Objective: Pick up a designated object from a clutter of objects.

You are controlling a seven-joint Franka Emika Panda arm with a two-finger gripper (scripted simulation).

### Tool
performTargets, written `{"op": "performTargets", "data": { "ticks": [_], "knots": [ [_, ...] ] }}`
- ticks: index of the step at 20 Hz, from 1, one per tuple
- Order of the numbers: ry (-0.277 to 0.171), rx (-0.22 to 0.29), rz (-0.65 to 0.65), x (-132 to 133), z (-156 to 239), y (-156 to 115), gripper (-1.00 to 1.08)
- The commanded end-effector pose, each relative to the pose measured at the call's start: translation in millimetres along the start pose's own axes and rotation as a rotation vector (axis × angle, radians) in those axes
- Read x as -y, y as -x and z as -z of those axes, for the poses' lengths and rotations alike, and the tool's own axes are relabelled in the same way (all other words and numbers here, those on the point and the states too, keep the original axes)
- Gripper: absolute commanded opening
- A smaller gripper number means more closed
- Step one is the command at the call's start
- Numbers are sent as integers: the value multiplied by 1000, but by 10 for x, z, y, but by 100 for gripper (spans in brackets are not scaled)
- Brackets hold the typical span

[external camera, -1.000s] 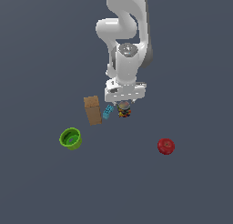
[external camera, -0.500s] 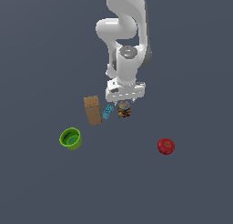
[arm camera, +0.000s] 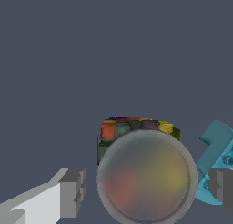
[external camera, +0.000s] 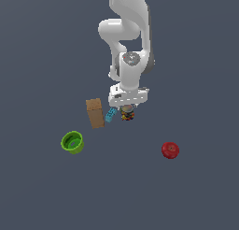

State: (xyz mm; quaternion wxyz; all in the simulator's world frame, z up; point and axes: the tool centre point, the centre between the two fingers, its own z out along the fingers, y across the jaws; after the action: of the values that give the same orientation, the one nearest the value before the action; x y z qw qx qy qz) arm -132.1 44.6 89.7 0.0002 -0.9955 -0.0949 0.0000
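Note:
The designated object, a squat can with a greyish top and dark sides speckled red, orange and yellow, fills the wrist view. My gripper is open and straddles it, one finger on each side with a small gap to the can. In the exterior view the gripper hangs right over the can, which is still mostly visible. The rest of the clutter of objects lies around the can.
A cyan toy brick lies close beside the can, and in the wrist view the brick sits right by one finger. A tan box, a green cup and a red ball lie further off.
The arm has come down a little over the can. The objects have not moved.

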Motion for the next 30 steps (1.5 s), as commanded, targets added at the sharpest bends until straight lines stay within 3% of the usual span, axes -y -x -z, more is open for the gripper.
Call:
{"op": "performTargets", "data": {
  "ticks": [1, 14, 15, 30],
  "knots": [
    [0, 0, 0, 2, -105, 5, 100],
    [0, 0, 1, 1, -317, 2, 100],
    [0, 0, 1, 1, -317, 2, -100],
    [0, 1, 1, -43, -270, -8, -100]
  ]
}}
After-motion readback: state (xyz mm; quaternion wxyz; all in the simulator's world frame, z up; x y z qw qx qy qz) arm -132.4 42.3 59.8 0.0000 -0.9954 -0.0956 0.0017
